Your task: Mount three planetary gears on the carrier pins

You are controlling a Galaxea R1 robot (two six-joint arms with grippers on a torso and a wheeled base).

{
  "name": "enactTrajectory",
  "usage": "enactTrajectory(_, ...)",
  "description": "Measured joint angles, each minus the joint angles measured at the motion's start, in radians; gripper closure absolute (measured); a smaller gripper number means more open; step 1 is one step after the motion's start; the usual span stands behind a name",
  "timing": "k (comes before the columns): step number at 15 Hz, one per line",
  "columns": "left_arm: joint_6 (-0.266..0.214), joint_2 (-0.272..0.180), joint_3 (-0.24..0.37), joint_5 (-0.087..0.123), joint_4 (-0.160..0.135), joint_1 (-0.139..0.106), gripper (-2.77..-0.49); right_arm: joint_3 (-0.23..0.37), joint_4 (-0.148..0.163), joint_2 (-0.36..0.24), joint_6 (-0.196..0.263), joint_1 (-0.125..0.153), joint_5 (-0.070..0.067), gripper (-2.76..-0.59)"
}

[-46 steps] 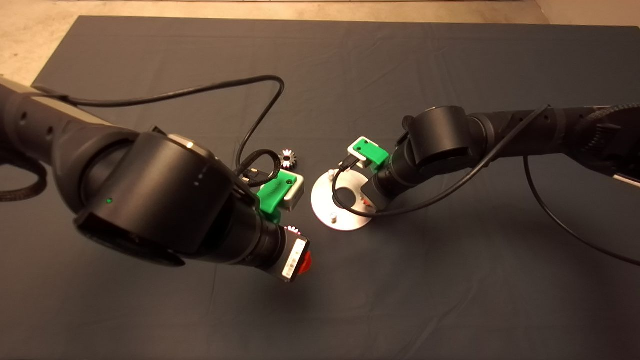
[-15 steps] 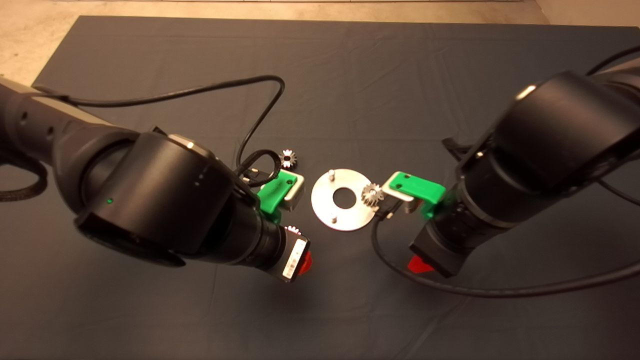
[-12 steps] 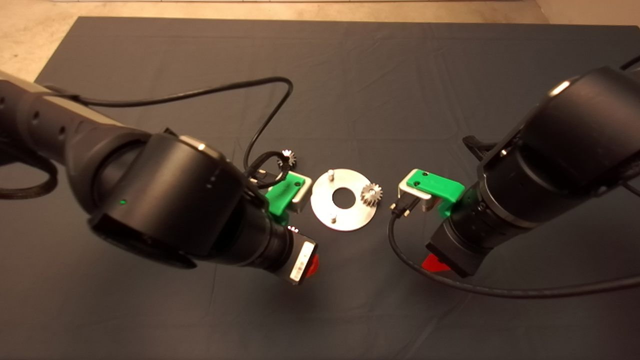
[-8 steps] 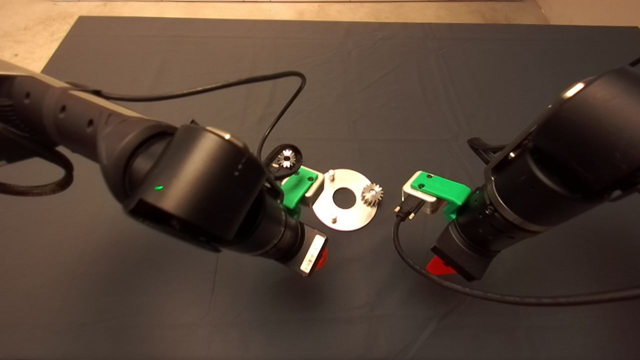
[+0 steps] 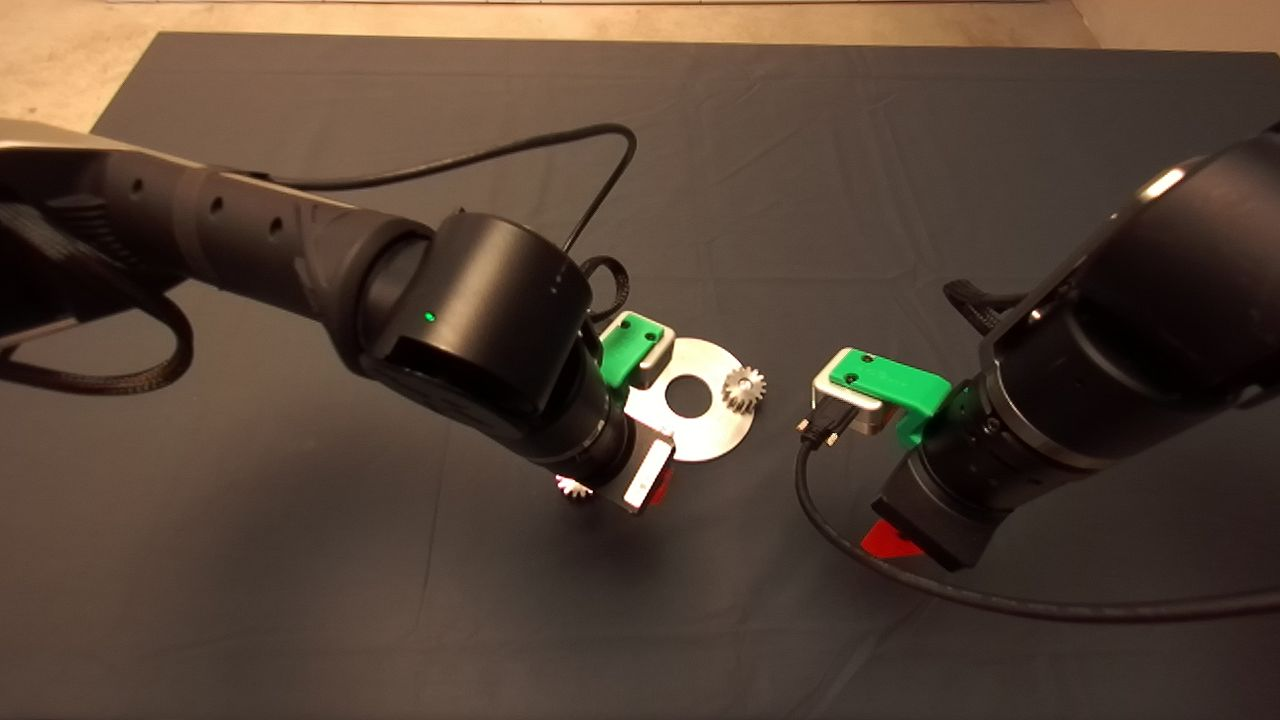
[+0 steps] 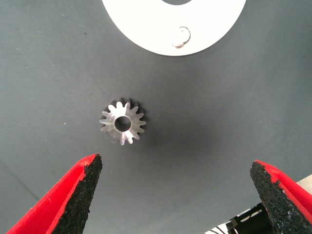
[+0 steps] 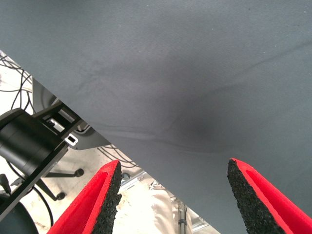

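Note:
The silver carrier disc (image 5: 712,432) lies mid-mat. One planetary gear (image 5: 744,386) sits on the pin at its right side. A second gear (image 5: 572,488) lies flat on the mat just beside the disc. My left gripper (image 5: 615,490) hovers over it, open and empty. In the left wrist view the gear (image 6: 123,124) lies ahead of the spread pads (image 6: 80,195), with the disc's edge (image 6: 146,34) and a bare pin (image 6: 181,38) beyond. My right gripper (image 5: 890,540) is right of the disc, open and empty (image 7: 170,195). The third gear is hidden.
The left arm's bulky wrist (image 5: 480,320) covers the disc's left part and the mat behind it. Black cables (image 5: 850,545) trail from both wrists. The right wrist view looks past the mat's edge (image 7: 122,139) at equipment on the floor (image 7: 34,141).
The left arm has swung right and forward over the disc's left side, hiding the far gear. The right arm has let go of the gear on the pin and drawn back right.

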Motion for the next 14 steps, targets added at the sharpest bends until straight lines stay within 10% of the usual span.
enactTrajectory(14, 0.096, -0.010, -0.021, 0.000, 0.067, 0.102, -2.19, 0.001, 0.002, -0.002, 0.000, 0.001, 0.000, -1.60)
